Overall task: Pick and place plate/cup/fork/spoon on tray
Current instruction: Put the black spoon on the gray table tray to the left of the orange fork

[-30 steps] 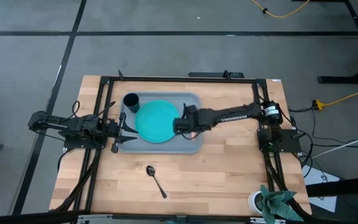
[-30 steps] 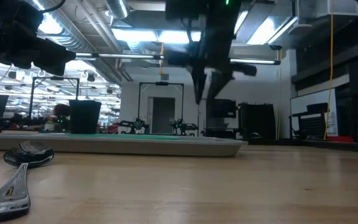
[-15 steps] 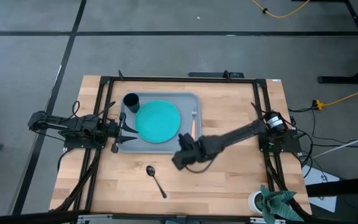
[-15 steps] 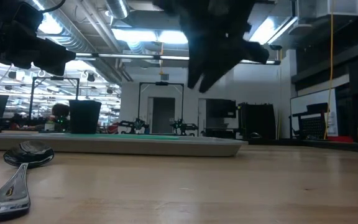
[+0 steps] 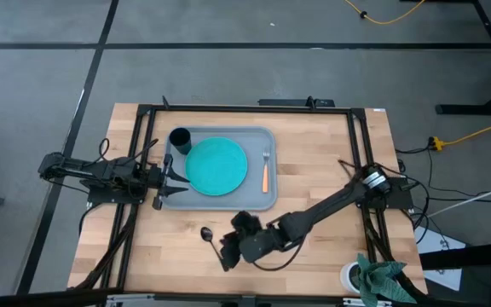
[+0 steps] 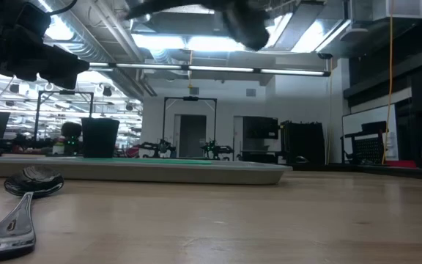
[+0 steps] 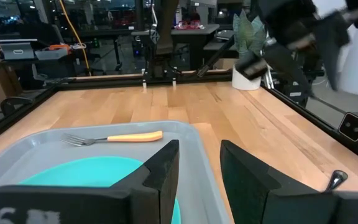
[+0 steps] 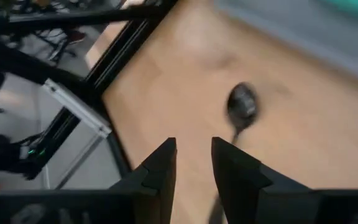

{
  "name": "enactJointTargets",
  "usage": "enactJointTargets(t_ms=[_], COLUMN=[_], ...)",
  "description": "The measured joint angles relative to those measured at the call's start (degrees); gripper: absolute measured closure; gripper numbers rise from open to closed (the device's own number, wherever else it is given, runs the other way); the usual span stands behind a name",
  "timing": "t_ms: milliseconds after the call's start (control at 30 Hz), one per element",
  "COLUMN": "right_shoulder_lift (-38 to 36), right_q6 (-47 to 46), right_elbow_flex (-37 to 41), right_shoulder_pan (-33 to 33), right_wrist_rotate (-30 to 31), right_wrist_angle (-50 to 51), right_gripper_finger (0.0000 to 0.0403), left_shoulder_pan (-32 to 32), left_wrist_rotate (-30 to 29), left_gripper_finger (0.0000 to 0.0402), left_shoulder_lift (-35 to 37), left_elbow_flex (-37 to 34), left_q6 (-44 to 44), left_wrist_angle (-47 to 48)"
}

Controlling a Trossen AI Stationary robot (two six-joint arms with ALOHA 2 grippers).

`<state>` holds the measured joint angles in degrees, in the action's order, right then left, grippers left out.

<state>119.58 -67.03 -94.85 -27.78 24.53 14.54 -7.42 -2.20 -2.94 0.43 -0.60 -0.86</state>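
dark oval-bowled metal spoon (image 5: 212,242) on pale wood under empty, slightly parted right claw (image 5: 227,251)

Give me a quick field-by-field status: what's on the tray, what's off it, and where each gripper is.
on the grey-blue rectangular tray: round teal plate, dark cylindrical cup, orange-handled fork
off tray: dark metal spoon, on the wooden table
right gripper: open, over the spoon's handle
left gripper: open, at the tray's left edge

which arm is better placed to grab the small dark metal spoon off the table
Right. The right gripper hovers open over the small dark metal spoon on the wooden table; the left gripper waits at the grey-blue tray.
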Motion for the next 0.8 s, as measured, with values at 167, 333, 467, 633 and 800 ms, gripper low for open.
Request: enactJointTargets(t_ms=[167, 333, 467, 633, 800], right_shoulder_lift=[5.45, 13.19, 20.84, 21.65, 21.54], right_q6=[-0.15, 2.97, 2.61, -5.15, -7.16], right_elbow_flex=[-4.01, -21.98, -38.82, -33.93, -30.77], right_shoulder_pan=[-0.23, -0.21, -0.21, -0.40, -0.40], right_wrist_rotate=[-3.05, -5.17, -5.14, -6.19, -7.11], right_wrist_angle=[-5.77, 5.56, 24.40, 26.45, 26.67], right_gripper_finger=[0.0297, 0.0297, 0.0297, 0.0297, 0.0297], left_shoulder_pan=[0.02, 0.01, 0.02, 0.02, 0.02], left_wrist_rotate=[-0.02, -0.04, -0.04, -0.14, -0.13], left_gripper_finger=[0.0291, 0.0291, 0.0291, 0.0291, 0.0291], left_shoulder_lift=[0.02, 0.01, 0.00, 0.02, 0.00], left_elbow_flex=[0.00, 0.00, 0.00, 0.00, 0.00], left_q6=[0.00, 0.00, 0.00, 0.00, 0.00], left_wrist_angle=[0.00, 0.00, 0.00, -0.01, -0.02])
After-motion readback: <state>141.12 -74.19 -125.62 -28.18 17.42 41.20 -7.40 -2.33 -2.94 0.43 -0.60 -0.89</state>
